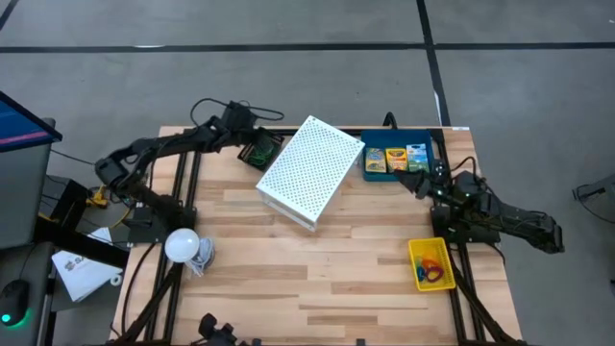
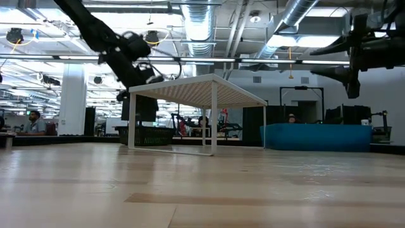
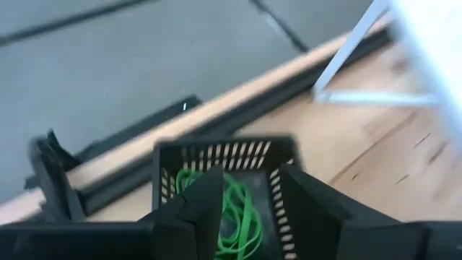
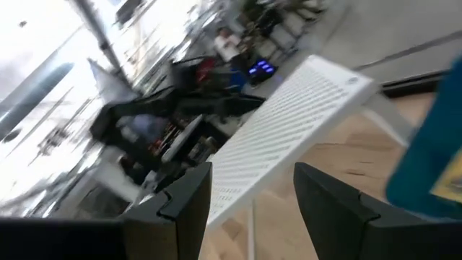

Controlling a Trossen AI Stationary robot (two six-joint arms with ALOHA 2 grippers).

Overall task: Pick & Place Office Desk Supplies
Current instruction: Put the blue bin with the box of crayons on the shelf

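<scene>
Green bands (image 3: 238,217) under left hand (image 3: 249,198) (open)

Light wooden plank desk (image 1: 317,279) stands on grey floor (image 1: 288,77) crossed by dark lines. Beyond the desk: open hall, exposed silver ducts (image 2: 201,25) overhead, strip lights, white column (image 2: 71,98) at left. Seated person (image 2: 33,121) far left; another person (image 2: 291,118) behind the blue bin on the desk.
</scene>
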